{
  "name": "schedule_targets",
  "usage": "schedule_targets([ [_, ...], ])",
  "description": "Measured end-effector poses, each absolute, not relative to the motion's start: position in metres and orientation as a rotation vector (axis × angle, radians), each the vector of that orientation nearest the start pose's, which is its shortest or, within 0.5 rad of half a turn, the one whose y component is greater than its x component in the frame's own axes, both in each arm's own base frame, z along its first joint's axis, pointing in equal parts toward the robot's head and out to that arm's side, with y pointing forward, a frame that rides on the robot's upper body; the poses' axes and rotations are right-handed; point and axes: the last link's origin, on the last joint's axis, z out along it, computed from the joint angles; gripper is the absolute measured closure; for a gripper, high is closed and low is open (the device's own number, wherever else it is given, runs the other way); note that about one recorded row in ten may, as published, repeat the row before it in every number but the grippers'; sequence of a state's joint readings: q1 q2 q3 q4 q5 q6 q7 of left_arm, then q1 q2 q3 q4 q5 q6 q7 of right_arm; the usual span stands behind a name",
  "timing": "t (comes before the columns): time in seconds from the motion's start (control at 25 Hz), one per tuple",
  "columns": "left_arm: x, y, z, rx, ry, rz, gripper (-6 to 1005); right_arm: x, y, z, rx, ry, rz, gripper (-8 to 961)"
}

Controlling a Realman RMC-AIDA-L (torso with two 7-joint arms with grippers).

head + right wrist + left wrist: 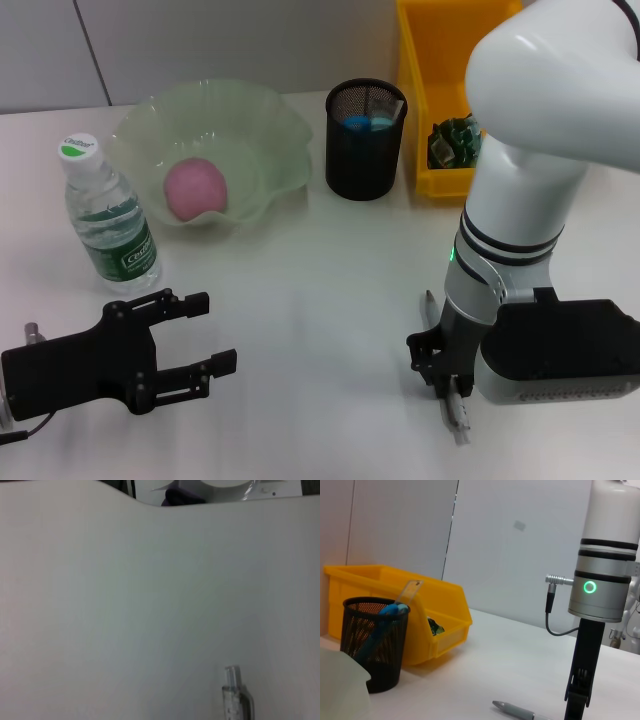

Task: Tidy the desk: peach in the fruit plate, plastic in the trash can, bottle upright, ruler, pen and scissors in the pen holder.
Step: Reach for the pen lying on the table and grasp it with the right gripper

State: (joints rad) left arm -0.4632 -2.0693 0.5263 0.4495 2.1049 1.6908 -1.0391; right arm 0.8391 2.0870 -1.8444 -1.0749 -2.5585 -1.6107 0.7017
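Observation:
The pink peach [195, 188] lies in the pale-green fruit plate [270, 130]. To its left the bottle [105, 215] stands upright. The black mesh pen holder [365, 150] holds the blue scissors [365, 123] and the clear ruler [410, 590]. Crumpled green plastic [455, 140] sits in the yellow trash can [430, 70]. The grey pen [455, 415] lies flat on the desk [320, 300]. My right gripper [438, 368] points straight down over the pen's middle, at the desk surface. My left gripper [210, 335] hovers open and empty at the near left.
My right arm's white body [530, 150] rises over the right side and covers part of the trash can. The pen holder [372, 645] stands close beside the trash can [435, 615].

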Motion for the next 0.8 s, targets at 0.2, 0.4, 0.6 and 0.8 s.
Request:
schedule_targets([
  [0.2,-0.29,0.276,-0.019,-2.756,-0.484,-0.849,280,0.157,0.323,-0.08,1.824,1.697,0.662,792],
  [0.4,-0.29,0.276,-0.018,-2.749,-0.483,-0.856,281,0.15,0.329,-0.074,1.889,1.7,0.653,835],
  [0.6,-0.291,0.277,-0.016,-2.729,-0.479,-0.868,282,0.148,0.331,-0.072,1.941,1.695,0.647,873],
  [0.8,-0.291,0.278,-0.014,-2.728,-0.473,-0.861,283,0.146,0.329,-0.075,1.972,1.691,0.678,936],
])
